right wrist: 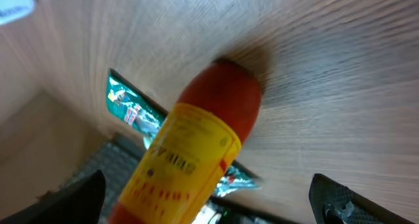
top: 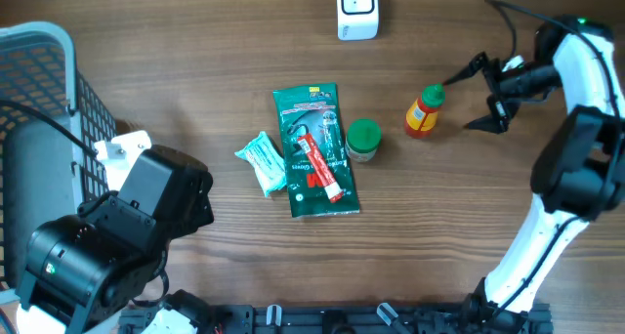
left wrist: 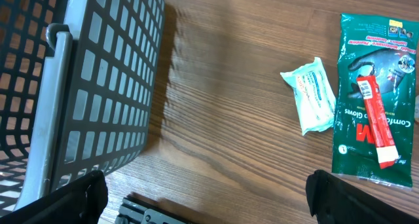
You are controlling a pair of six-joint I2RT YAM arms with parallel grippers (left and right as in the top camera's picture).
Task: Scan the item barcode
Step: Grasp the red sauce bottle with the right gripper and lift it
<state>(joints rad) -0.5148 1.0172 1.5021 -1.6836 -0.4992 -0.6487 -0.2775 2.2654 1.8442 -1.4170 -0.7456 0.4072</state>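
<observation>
Beside the bottle (top: pixel 423 112), right tool (top: pixel 456 104) spread wide

A brown wooden surface (top: pixel 195 70) is filling every view, its grain running lengthwise in fine streaks. Soft, even light is falling from above, giving short, faint shadows and a dull sheen along the boards.

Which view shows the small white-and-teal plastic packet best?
The left wrist view: the small white-and-teal plastic packet lies large and unobstructed on the wooden table, with its printed face turned to the camera. The overhead view shows the packet whole but small, its print unreadable. The right wrist view does not show it.
</observation>
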